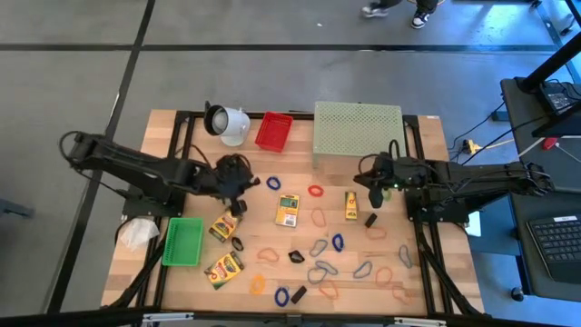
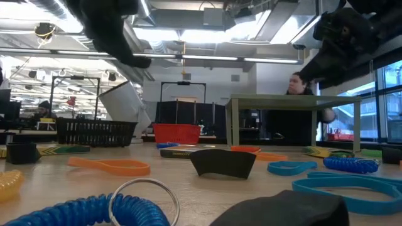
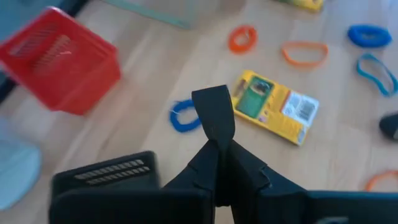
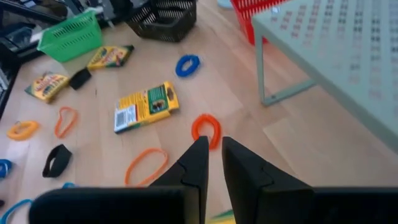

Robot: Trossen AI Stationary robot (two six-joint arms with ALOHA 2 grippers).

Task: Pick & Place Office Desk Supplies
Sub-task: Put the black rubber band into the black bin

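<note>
My left gripper [image 1: 238,186] hangs above the table's left half, shut on a small black clip [image 3: 213,112]. Below it in the left wrist view lie a yellow-green crayon box [image 3: 277,111] and a blue rubber-band loop [image 3: 182,116]. More crayon boxes [image 1: 224,270], coloured loops [image 1: 318,218], black clips [image 1: 295,256] and oval clips [image 1: 320,247] lie flat and scattered over the wood. My right gripper [image 1: 374,193] hovers beside the pale green mesh stand [image 1: 359,134]. Its fingers are a narrow gap apart with nothing between them, above an orange loop [image 4: 206,129]. My left gripper pinches the black clip by its lower end [image 3: 217,138] between its two fingertips. The rest of the clip sticks out past the tips, tilted a little. The clip is lifted clear of the table.
A white cup-shaped object [image 1: 227,123] and a red basket [image 1: 274,132] stand at the far edge. A green basket [image 1: 183,242] sits near the left edge and a black basket [image 4: 163,17] under my left arm. A person [image 2: 301,94] is beyond the table.
</note>
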